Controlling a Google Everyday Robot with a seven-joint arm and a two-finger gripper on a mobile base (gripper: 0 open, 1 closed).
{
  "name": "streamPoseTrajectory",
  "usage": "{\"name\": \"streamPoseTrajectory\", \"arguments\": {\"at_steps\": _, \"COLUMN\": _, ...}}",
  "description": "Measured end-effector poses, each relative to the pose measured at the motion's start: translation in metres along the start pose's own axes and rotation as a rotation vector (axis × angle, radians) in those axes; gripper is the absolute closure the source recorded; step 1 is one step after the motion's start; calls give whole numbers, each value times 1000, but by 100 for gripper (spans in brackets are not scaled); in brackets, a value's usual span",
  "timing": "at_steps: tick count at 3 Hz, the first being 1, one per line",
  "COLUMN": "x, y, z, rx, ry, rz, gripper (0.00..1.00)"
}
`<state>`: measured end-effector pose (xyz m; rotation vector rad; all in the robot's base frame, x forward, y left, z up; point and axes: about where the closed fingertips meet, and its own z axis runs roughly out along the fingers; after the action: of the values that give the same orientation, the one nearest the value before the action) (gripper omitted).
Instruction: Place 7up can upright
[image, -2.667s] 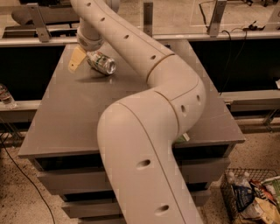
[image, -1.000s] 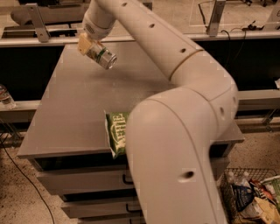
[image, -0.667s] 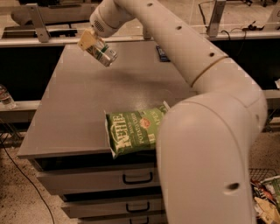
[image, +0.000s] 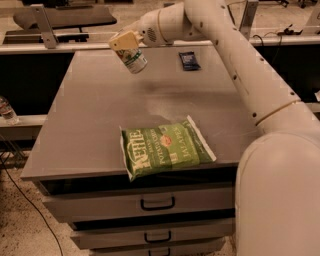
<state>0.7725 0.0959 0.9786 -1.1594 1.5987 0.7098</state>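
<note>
The 7up can (image: 134, 59) is a small can with a white and green label. It hangs tilted in the air above the far left part of the grey table (image: 95, 115), its lower end pointing down and to the right. My gripper (image: 126, 44) is shut on the can's upper end, with cream-coloured fingers (image: 121, 40) on either side. My white arm reaches in from the right across the back of the table.
A green Kettle chip bag (image: 165, 150) lies flat near the table's front edge. A small dark blue packet (image: 189, 60) lies at the far side. Drawers (image: 157, 202) are below the tabletop. A plastic bottle (image: 6, 110) stands on a ledge at left.
The can was lying on the table at the far left; my gripper has lifted it and carried it up and to the right. The arm has swung aside, uncovering the chip bag.
</note>
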Motion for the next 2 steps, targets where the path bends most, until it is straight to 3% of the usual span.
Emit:
{"name": "streamPoseTrajectory", "arguments": {"at_steps": 1, "x": 15, "y": -2, "z": -26, "rx": -68, "ry": -127, "rz": -28, "gripper": 100}}
{"name": "streamPoseTrajectory", "arguments": {"at_steps": 2, "x": 35, "y": 0, "z": -43, "rx": -124, "ry": -212, "rz": -48, "gripper": 100}}
